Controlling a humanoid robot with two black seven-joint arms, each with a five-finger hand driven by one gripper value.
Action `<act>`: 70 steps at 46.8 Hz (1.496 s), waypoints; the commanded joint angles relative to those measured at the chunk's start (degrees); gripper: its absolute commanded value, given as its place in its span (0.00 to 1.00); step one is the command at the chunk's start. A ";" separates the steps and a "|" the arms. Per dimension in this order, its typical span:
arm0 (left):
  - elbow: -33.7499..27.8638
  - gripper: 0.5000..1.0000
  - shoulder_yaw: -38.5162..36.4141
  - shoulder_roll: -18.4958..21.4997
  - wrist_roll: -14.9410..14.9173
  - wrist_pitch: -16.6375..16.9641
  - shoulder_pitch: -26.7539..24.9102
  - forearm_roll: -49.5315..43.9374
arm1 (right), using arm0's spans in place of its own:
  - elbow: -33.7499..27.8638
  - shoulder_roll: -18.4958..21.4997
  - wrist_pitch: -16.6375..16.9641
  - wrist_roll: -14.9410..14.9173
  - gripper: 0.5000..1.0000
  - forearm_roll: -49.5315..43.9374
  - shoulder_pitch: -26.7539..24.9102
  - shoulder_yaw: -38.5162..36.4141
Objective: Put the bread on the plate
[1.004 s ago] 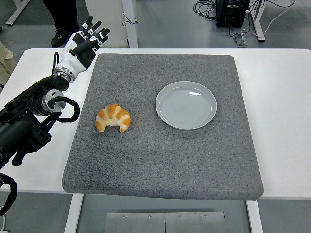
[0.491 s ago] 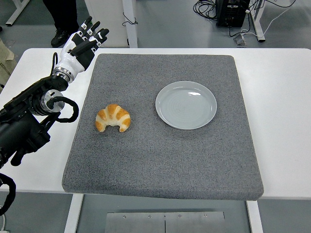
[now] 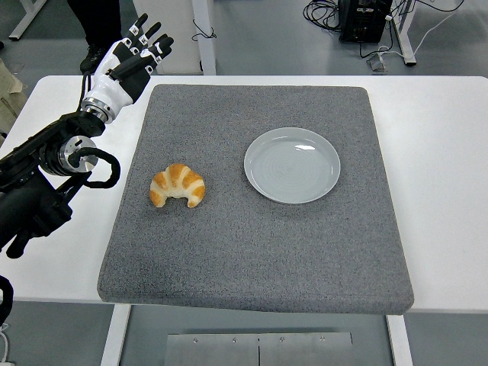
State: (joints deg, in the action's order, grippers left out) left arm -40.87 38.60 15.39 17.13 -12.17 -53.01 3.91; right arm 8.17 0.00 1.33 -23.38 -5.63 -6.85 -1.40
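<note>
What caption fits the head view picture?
Left hand open at the mat's far corner; croissant waits beside the empty plate.

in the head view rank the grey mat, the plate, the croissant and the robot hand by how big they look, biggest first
1. grey mat, by far the largest
2. plate
3. left robot hand
4. croissant

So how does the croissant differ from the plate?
The croissant is golden-brown and crescent-shaped; the plate is pale grey and round. The croissant is smaller and lumpy; the plate is wider, flat and glossy, with nothing on it. Both rest on the grey mat, apart from each other.
</note>
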 commanded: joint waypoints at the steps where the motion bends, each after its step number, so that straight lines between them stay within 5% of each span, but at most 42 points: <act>1: -2.81 0.95 -0.10 1.74 -0.17 0.39 0.54 0.22 | 0.00 0.00 -0.01 0.00 1.00 0.00 0.00 -0.01; 25: -18.10 0.95 -9.15 15.63 0.10 0.92 -0.25 4.77 | 0.00 0.00 -0.01 0.00 1.00 0.00 0.00 -0.01; 43: -29.17 0.95 -8.63 20.38 -0.87 9.71 -0.25 19.73 | 0.00 0.00 -0.01 0.00 1.00 0.00 0.00 -0.01; 53: -35.24 0.95 -9.15 22.66 -3.94 14.81 -0.07 23.85 | 0.00 0.00 0.07 0.00 1.00 0.00 0.00 -0.01; 59: -36.74 0.95 -9.51 22.84 -4.56 15.69 0.45 30.71 | 0.00 0.00 -0.01 0.00 1.00 0.00 0.00 -0.01; 70: -40.78 0.95 -15.04 26.18 -10.62 15.86 -1.30 37.56 | 0.00 0.00 -0.01 0.00 1.00 0.00 0.00 -0.01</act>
State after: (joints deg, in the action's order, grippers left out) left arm -80.31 25.15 40.82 7.82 3.72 -53.41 38.39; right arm 8.17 0.00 1.35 -23.38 -5.63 -6.86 -1.37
